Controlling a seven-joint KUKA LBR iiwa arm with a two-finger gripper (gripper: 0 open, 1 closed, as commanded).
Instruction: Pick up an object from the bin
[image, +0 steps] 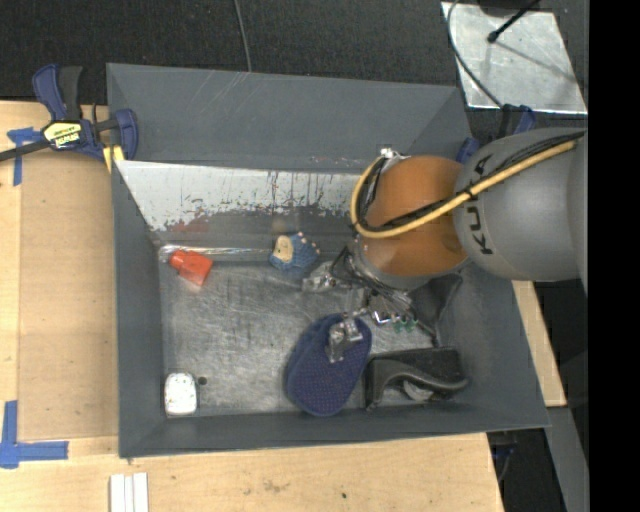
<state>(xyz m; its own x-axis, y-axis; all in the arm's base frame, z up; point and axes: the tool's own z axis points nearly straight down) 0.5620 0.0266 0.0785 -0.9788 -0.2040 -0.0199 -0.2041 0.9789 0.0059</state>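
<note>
Dark blue oval pad (318, 378) lies flat on the bin (300, 120) floor by the lower edge, right of middle. Gripper (345, 338) is right over the pad's upper end, touching or just above, can't tell which. Can't tell whether it's apart or together either; the wrist blocks the view. Reads as the descend/grasp step, with nothing lifted yet. Black curved piece (415, 375) is just beside the pad, toward the lower right corner. Next move calls for closing on the pad alone, then lifting straight up. Orange item (190, 266) and white piece (180, 393) are well apart, left side.
</note>
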